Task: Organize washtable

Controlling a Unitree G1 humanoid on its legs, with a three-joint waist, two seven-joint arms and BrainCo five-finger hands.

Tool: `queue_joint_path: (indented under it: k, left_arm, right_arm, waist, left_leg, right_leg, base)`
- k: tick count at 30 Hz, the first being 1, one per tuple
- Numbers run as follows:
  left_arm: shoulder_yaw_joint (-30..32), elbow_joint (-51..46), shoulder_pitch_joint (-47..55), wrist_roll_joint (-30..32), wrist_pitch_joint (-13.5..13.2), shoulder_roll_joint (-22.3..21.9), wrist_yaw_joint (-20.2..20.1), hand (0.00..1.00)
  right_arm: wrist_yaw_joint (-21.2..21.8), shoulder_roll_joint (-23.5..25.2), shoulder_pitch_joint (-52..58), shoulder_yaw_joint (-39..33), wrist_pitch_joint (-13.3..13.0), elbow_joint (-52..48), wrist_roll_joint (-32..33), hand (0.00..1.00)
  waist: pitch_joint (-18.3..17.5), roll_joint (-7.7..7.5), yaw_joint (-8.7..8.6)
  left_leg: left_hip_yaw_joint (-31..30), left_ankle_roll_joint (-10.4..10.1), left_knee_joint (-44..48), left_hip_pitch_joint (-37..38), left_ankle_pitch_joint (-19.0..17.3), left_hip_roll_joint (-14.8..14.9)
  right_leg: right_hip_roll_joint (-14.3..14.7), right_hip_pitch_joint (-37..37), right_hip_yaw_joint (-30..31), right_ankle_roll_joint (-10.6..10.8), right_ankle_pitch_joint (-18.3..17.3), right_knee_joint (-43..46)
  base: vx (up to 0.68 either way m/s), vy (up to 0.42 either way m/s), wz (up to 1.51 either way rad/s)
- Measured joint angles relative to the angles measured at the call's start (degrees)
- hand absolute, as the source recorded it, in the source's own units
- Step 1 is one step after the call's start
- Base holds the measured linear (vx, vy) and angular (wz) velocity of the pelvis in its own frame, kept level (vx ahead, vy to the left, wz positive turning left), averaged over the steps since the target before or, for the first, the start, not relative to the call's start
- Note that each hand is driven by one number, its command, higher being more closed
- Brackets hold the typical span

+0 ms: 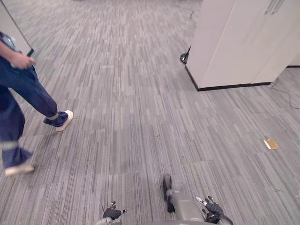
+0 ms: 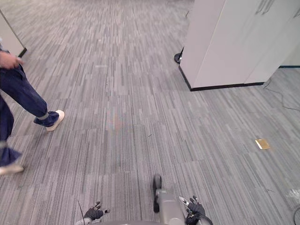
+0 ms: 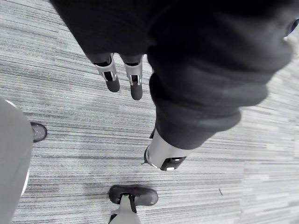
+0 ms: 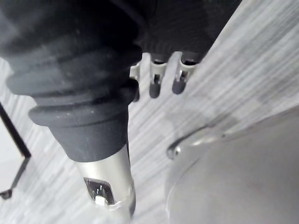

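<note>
Left hand (image 3: 111, 75), right hand (image 4: 155, 83) above carpet (image 1: 140, 93)

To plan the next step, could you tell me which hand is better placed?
Right, marginally: the white cabinet stands ahead on that side, while a person walks on the left. Both the right hand and left hand hang open and empty over carpet.

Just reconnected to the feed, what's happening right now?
The left hand and right hand hang open, holding nothing, above grey carpet. A person is mid-stride on the robot's left. A white cabinet stands ahead to the right, and a small tan piece lies on the floor at right.
</note>
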Motion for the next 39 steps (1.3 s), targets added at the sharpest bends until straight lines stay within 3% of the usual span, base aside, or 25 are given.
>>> queue_joint_path:
  k: [1,2,3,5,7,8,10,12,13,14,16,17,19,20,21,23,25,26,29,30,33,35,37,38,39]
  left_arm:
    - [1.31,-0.01,-0.17,0.12,-0.08,-0.13,0.01,0.0]
    - [3.54,-0.21,-0.29,0.16,-0.21,-1.04,0.0,0.0]
    - [6.09,-0.97,-0.32,-0.38,0.07,-1.64,0.06,0.0]
    - [7.71,-1.84,-0.34,-0.91,0.34,-2.2,0.15,0.0]
    - [7.82,-2.8,-0.4,-2.47,0.37,-2.12,0.17,0.0]
    - [7.91,-4.35,0.02,-4.05,0.33,-2.23,0.39,0.0]
    - [7.85,-6.61,0.56,-7.14,-0.19,-2.49,1.24,0.0]
    - [7.45,-7.46,0.56,-10.08,-0.37,-2.23,1.74,0.0]
    - [7.03,-7.61,0.71,-11.76,-0.48,-2.24,2.21,0.0]
    - [6.55,-8.07,1.42,-13.21,-0.76,-2.49,2.84,0.0]
    - [6.55,-8.56,1.73,-14.39,-1.43,-2.61,2.97,0.0]
    - [6.6,-8.65,2.49,-15.1,-2.26,-2.56,3.59,0.0]
    - [8.03,-8.2,3.86,-16.63,-2.7,-2.03,4.23,0.0]
    - [8.51,-8.25,5.25,-16.68,-2.74,-1.35,4.23,0.0]
    - [9.67,-8.01,6.02,-16.73,-2.9,-0.84,4.29,0.0]
    - [10.33,-6.86,5.86,-17.22,-2.8,-0.45,4.41,0.0]
    - [10.43,-6.63,5.98,-17.18,-2.59,-0.77,4.64,0.0]
    - [10.4,-6.73,5.86,-17.18,-2.59,-1.41,4.63,0.0]
    - [8.45,-5.48,4.38,-16.5,-2.19,-1.5,4.73,0.0]
    - [6.46,-5.15,3.34,-16.14,-2.09,-1.53,4.14,0.0]
    - [2.95,-3.29,0.54,-14.16,-1.79,-1.46,2.81,0.0]
    - [2.47,-1.58,-0.76,-10.74,-0.94,-1.11,1.34,0.0]
    - [2.61,-0.46,-1.07,-5.35,0.02,0.82,-0.01,0.0]
    - [2.89,0.62,-1.1,-2.55,0.13,0.7,-0.26,0.0]
    - [3.05,0.68,-0.98,-1.34,0.32,0.03,-0.47,0.0]
  right_arm:
    - [0.02,-0.09,-0.06,-0.25,0.17,-0.04,0.03,0.0]
    - [0.06,-0.21,-0.75,-0.27,0.46,-0.11,-0.02,0.0]
    - [0.04,-0.34,-0.91,0.16,0.56,-0.37,-0.31,0.0]
    - [-0.12,-1.41,-1.01,1.58,0.53,-0.3,-0.6,0.0]
    - [-1.13,-1.91,-0.95,1.9,0.95,0.07,-0.61,0.0]
    - [-1.23,-1.59,-0.83,2.07,1.09,0.43,-0.74,0.0]
    - [-1.22,-1.15,-1.28,2.51,1.13,0.77,-1.24,0.0]
    - [-1.22,-1.05,-1.99,2.49,1.45,1.25,-2.28,0.0]
    - [-1.24,-1.1,-1.78,2.5,1.53,1.3,-2.9,0.0]
    - [-1.18,-1.4,-1.32,2.75,1.57,1.42,-3.25,0.0]
    - [-1.17,-2.01,-0.86,3.07,1.56,1.61,-3.28,0.0]
    - [-1.18,-2.56,0.11,2.87,1.51,2.79,-3.27,0.0]
    - [-1.2,-1.54,0.38,2.47,1.37,5.0,-3.3,0.0]
    - [-1.12,-0.93,0.45,2.5,1.45,5.29,-3.49,0.0]
    - [-0.87,0.36,0.64,2.35,1.42,6.19,-4.35,0.0]
    - [-0.8,0.92,0.81,1.43,1.4,6.54,-4.35,0.0]
    - [-0.57,0.72,0.74,0.52,1.4,6.29,-4.24,0.0]
    - [-0.57,0.0,0.68,0.16,1.33,5.99,-4.2,0.0]
    - [-0.72,-0.31,0.59,0.7,0.98,4.01,-2.45,0.0]
    - [-0.71,-0.76,0.73,1.23,0.82,2.75,-2.12,0.0]
    - [-0.72,-1.65,0.67,2.68,0.73,2.13,-1.6,0.0]
    - [-0.69,-1.54,0.28,2.9,0.51,1.79,-0.33,0.0]
    - [-0.73,-0.59,0.24,2.62,0.32,0.89,-0.15,0.0]
    - [-0.68,-0.82,0.96,1.93,0.52,0.57,0.22,0.0]
    - [-0.66,-1.52,1.3,1.69,0.71,0.48,0.2,0.0]
  waist:
    - [0.03,0.51,0.33]
    - [-0.36,0.38,0.44]
    - [-0.04,1.13,0.42]
    - [0.82,2.68,1.88]
    - [1.76,3.45,3.22]
    - [2.51,1.97,3.55]
    - [2.48,1.13,3.48]
    - [2.46,0.94,3.55]
    - [2.43,0.89,3.64]
    - [2.23,1.27,3.88]
    - [1.85,2.06,5.23]
    - [1.03,2.69,6.62]
    - [-0.29,0.69,7.14]
    - [-2.15,-1.23,7.26]
    - [-3.72,-3.33,7.62]
    - [-3.75,-4.29,7.98]
    - [-3.39,-2.99,7.91]
    - [-2.68,-1.41,8.2]
    - [-2.48,-0.84,6.17]
    - [-2.22,-0.02,5.12]
    - [-1.3,0.99,3.19]
    - [-0.38,0.98,1.46]
    - [0.12,-1.84,-0.42]
    - [0.06,-1.94,-0.5]
    - [-0.62,-1.42,-0.62]
  left_leg:
    - [-1.01,-0.59,4.03,-1.68,0.23,0.77]
    - [-1.98,-5.36,13.87,-6.1,2.98,1.94]
    - [-2.09,-9.0,25.7,-11.27,9.13,2.63]
    - [0.09,-11.58,42.44,-17.72,18.79,5.78]
    - [3.91,-7.06,53.08,-21.53,14.88,9.46]
    - [5.72,-5.36,54.85,-24.04,12.03,10.55]
    - [7.21,-4.66,51.83,-29.56,7.69,11.92]
    - [7.12,-4.53,40.13,-35.16,6.54,12.02]
    - [5.53,-5.75,26.07,-37.12,7.44,10.41]
    - [2.76,-8.91,12.17,-38.69,10.12,9.63]
    - [-0.68,-11.45,5.02,-42.59,12.26,10.41]
    - [-2.52,-11.7,3.51,-45.6,12.41,12.16]
    - [-1.06,-10.62,8.22,-45.55,22.28,11.62]
    - [-0.55,-9.05,8.4,-45.58,23.42,10.06]
    - [1.71,-6.94,8.44,-44.72,24.26,8.9]
    - [5.85,-0.94,9.65,-41.18,22.36,7.57]
    - [7.67,1.06,9.25,-36.25,20.35,6.76]
    - [7.57,0.61,7.39,-31.66,17.02,6.67]
    - [8.04,1.76,2.57,-23.33,13.64,3.92]
    - [8.15,1.45,0.33,-20.64,13.33,3.71]
    - [7.62,1.18,-2.26,-16.29,11.87,3.88]
    - [7.07,0.23,-2.85,-12.4,9.59,4.17]
    - [4.38,-0.69,-4.58,-7.67,6.88,1.21]
    - [2.49,-0.49,-5.14,-5.03,4.87,0.83]
    - [1.29,0.36,-5.27,-4.3,3.84,1.62]
  right_leg:
    - [-0.04,0.03,0.45,0.03,-0.16,1.09]
    - [-0.08,0.72,-0.34,0.34,-2.96,2.75]
    - [0.66,2.75,-0.42,-0.21,-5.27,2.66]
    - [2.56,8.23,2.65,-1.57,-7.6,0.29]
    - [4.04,16.67,5.69,-2.86,-8.89,-3.87]
    - [3.39,22.27,7.48,-3.04,-9.34,-7.13]
    - [1.79,28.44,9.66,-2.73,-10.57,-11.4]
    - [0.04,31.9,10.77,-1.58,-12.26,-13.71]
    - [-1.28,33.1,11.14,-0.98,-13.96,-14.27]
    - [-1.99,34.72,12.1,-0.73,-16.04,-14.67]
    - [-2.1,36.21,13.84,-0.12,-18.74,-14.62]
    - [-2.48,38.33,15.7,1.32,-21.65,-14.66]
    - [-5.69,40.12,18.6,1.84,-23.23,-13.2]
    - [-7.19,37.68,20.13,1.56,-22.66,-9.89]
    - [-8.6,34.82,21.46,3.27,-20.83,-5.1]
    - [-9.7,32.85,22.51,6.71,-15.78,1.37]
    - [-9.49,31.48,21.82,10.0,-9.41,8.41]
    - [-9.22,29.95,18.92,9.74,-9.0,13.56]
    - [-8.65,22.48,8.65,5.92,-17.47,23.53]
    - [-7.03,18.69,5.09,4.68,-20.27,23.4]
    - [-2.74,11.67,1.47,4.52,-21.22,17.26]
    - [-0.08,9.37,2.46,7.12,-14.07,-0.73]
    - [-3.19,7.3,4.06,10.34,-8.0,-10.65]
    - [-3.35,5.8,5.14,8.48,-2.25,-5.6]
    - [-2.0,4.89,5.09,7.37,-2.02,-2.11]
  base:
    - [0.89,-0.201,0.42]
    - [0.86,-0.273,0.18]
    - [0.75,-0.208,-0.02]
    - [0.68,-0.096,-0.69]
    - [0.67,-0.029,-0.87]
    - [0.73,0.007,-0.61]
    - [0.56,0.059,-0.43]
    - [0.54,0.154,-0.23]
    - [0.57,0.205,-0.14]
    - [0.5,0.194,-0.2]
    - [0.54,0.275,-0.48]
    - [0.67,0.408,-0.7]
    - [0.71,0.441,-0.82]
    - [0.87,0.475,-1.0]
    - [0.57,0.3,-0.83]
    - [0.61,0.304,-0.66]
    - [0.68,0.342,-0.54]
    - [0.53,0.296,-0.64]
    - [0.31,0.176,-0.26]
    - [0.27,0.103,0.0]
    - [0.28,0.007,0.08]
    - [0.44,-0.068,0.24]
    - [0.59,-0.163,0.68]
    - [0.59,-0.205,0.73]
    - [0.52,-0.182,0.63]
